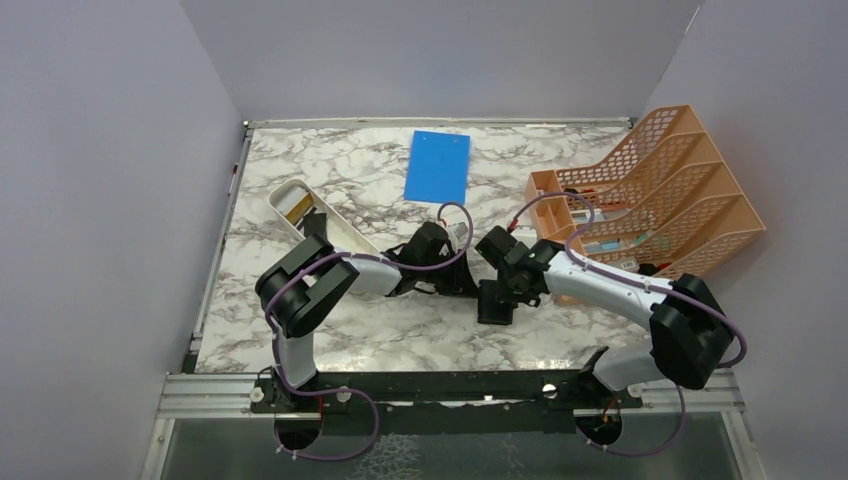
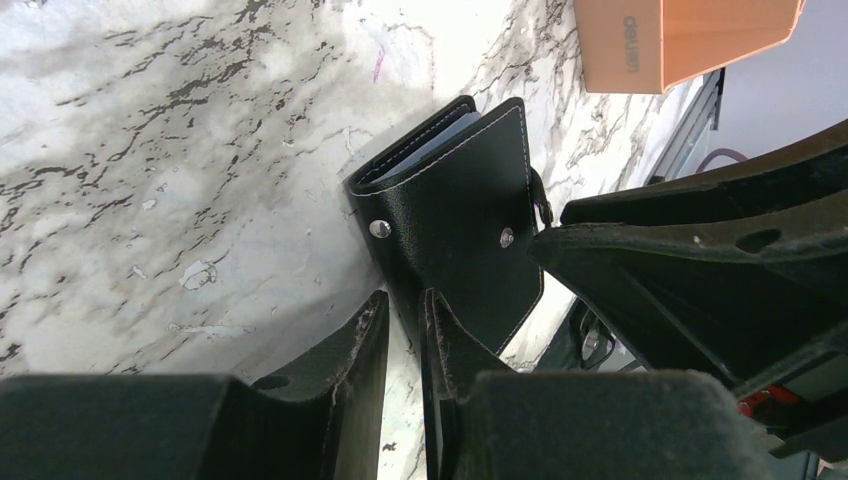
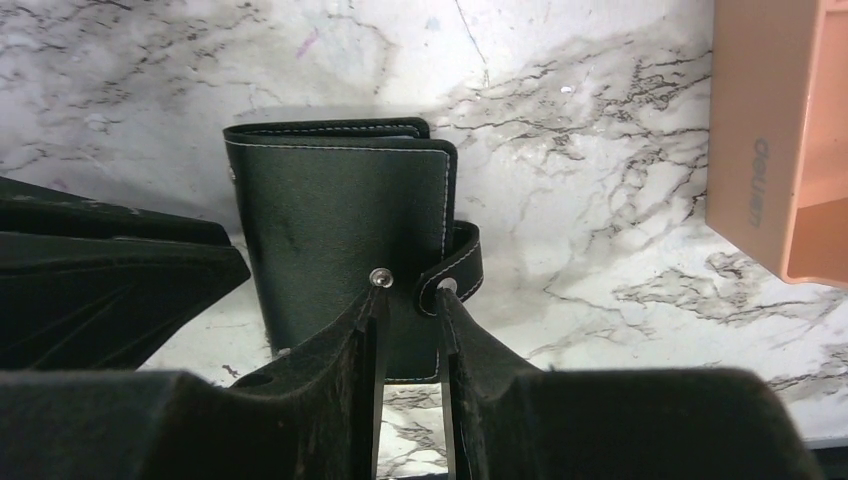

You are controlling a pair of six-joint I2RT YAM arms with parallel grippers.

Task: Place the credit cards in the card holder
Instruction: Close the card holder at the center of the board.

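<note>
Marbled desk (image 1: 340, 330) fills the overhead view, and the card holder (image 3: 340, 220) sits at its centre between your two arms, left of the orange rack (image 3: 770, 150). You look to be at the opening step. The holder is folded shut, black with pale stitching, and its snap tab (image 3: 455, 270) curls loose beside the stud (image 3: 378, 278). Your right fingers (image 3: 345, 350) stand slightly parted over the snap, clasping nothing. Your left fingers (image 2: 365, 350) are nearly closed at the holder's lower edge, but you cannot tell whether they pinch it. Next, steady one cover and swing the other open.
</note>
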